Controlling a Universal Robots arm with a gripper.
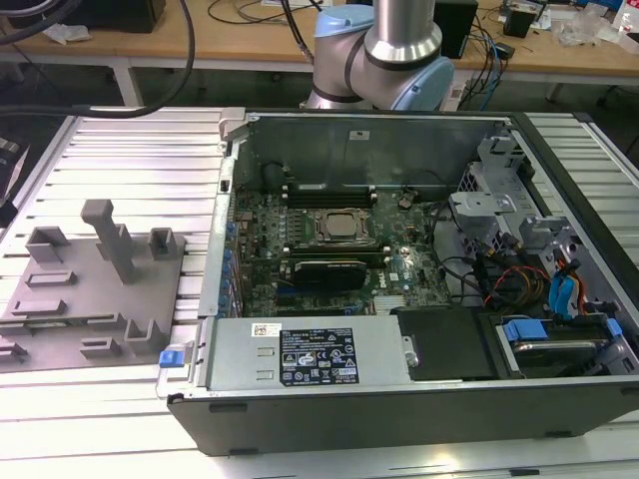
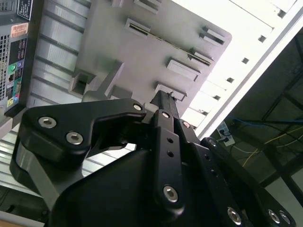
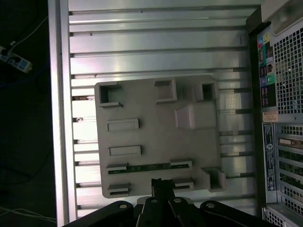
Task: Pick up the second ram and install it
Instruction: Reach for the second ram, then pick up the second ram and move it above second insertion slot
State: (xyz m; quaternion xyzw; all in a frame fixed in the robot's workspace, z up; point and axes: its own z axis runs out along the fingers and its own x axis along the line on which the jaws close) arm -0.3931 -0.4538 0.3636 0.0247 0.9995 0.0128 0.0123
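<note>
Ribbed metal table (image 3: 142, 47) is topped by a grey tray (image 3: 142, 104); the gripper (image 3: 161, 182) is poised above it, closed up with nothing gripped; the second ram (image 3: 147, 168) is seen lying in the tray just beyond the gripper's tip; lifting and fitting into the computer case (image 1: 399, 424) are judged undone.

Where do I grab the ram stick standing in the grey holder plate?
I'd take the ram stick by its upper long edge, mid-length, coming straight down with the jaws closing on its flat faces. It stands on edge in the holder plate, and end brackets cover both ends, so only the middle looks free.
</note>
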